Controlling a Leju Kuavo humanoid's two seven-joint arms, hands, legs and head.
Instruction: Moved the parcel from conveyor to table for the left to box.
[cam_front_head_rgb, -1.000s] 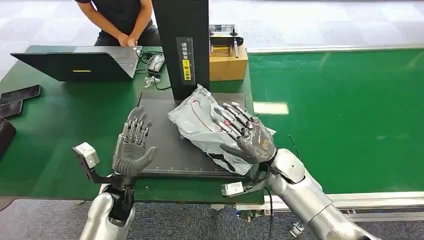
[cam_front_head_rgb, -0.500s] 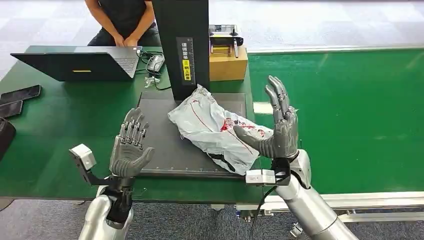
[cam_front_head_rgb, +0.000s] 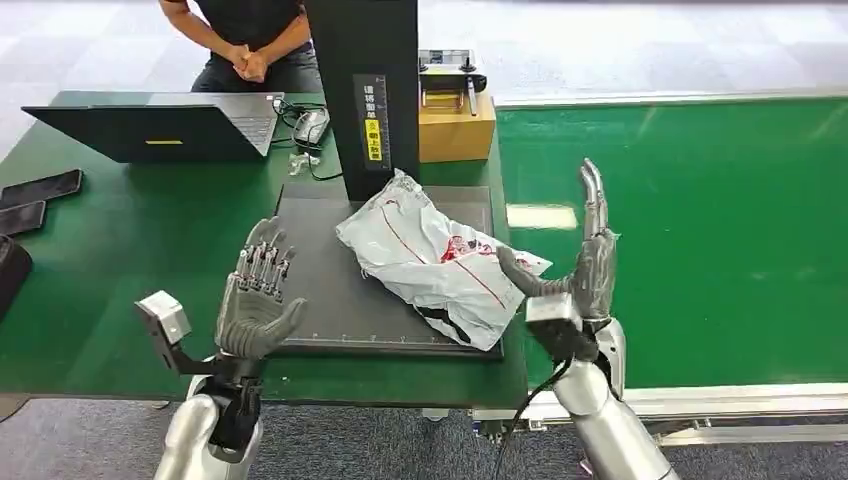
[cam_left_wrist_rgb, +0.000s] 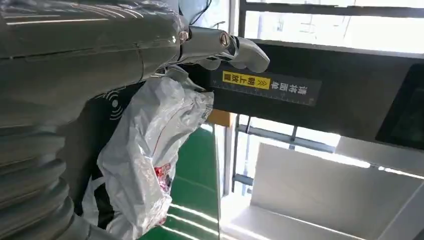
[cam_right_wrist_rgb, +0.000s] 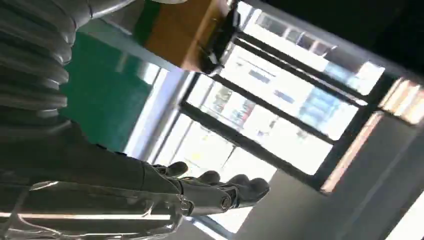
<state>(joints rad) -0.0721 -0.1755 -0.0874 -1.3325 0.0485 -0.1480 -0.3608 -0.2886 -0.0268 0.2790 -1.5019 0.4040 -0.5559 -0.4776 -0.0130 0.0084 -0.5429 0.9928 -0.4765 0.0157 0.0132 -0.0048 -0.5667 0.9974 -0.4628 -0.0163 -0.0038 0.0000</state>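
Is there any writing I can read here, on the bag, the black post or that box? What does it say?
"请将面单" on black and "朝上放置" on yellow: the strip label on the black post, best read in the left wrist view, where it appears sideways.
Red print on the white parcel: too crumpled to read.
Yellow sticker on the laptop: too small to read.
Any writing on the cardboard box: can't be made out.

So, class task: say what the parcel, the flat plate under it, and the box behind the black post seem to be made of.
Parcel: thin glossy plastic film, probably a poly mailer; it crinkles and shines.
Plate: dark, matte, rigid; metal or plastic, unclear.
Box: brown cardboard, dull finish, square edges.
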